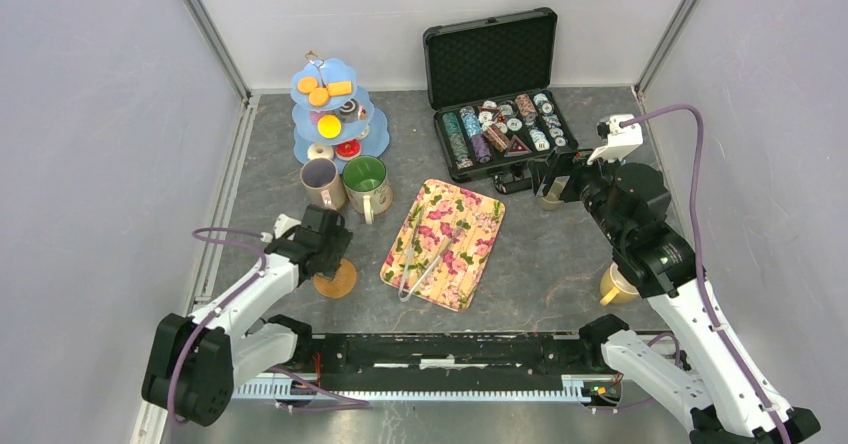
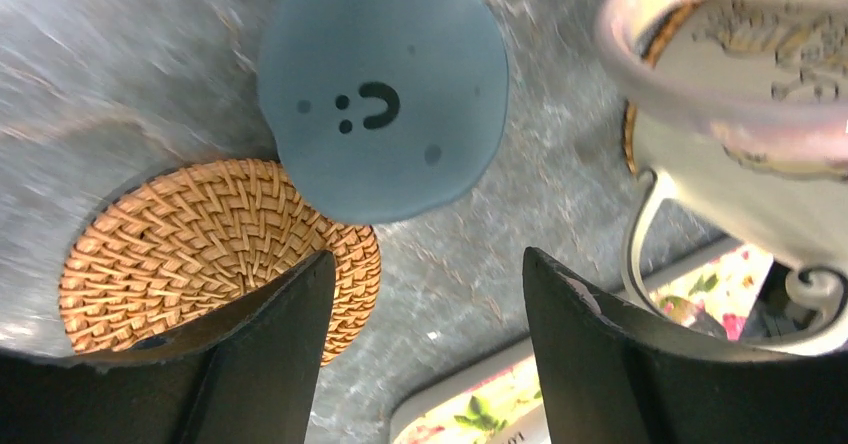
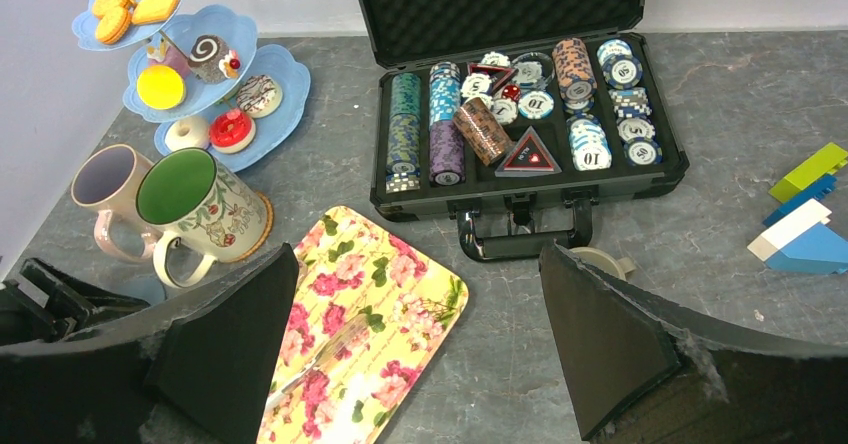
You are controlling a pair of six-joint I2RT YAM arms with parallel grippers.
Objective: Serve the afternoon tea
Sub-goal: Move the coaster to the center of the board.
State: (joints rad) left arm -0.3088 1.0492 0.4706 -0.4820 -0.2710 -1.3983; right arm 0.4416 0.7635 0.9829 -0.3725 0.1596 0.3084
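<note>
A blue three-tier stand (image 1: pixel 330 114) holds biscuits, swirl cakes and donuts (image 3: pixel 233 130). In front of it stand a lilac mug (image 1: pixel 321 181) and a green-lined mug (image 1: pixel 365 183), the green one on a woven coaster. My left gripper (image 1: pixel 322 240) hovers just before the mugs, over another woven coaster (image 1: pixel 336 280). In its wrist view the left gripper (image 2: pixel 428 256) is open and empty, with that coaster (image 2: pixel 190 254) and a blue round mat (image 2: pixel 385 84) below. My right gripper (image 3: pixel 418 254) is open and empty above the table by the tray. A yellow mug (image 1: pixel 614 286) sits beside the right arm.
A floral tray (image 1: pixel 445 242) with metal tongs (image 1: pixel 428 249) lies mid-table. An open black case of poker chips (image 1: pixel 497 114) stands at the back, a cream mug (image 3: pixel 600 261) by its handle. Building blocks (image 3: pixel 800 214) lie at the right. Walls close in on both sides.
</note>
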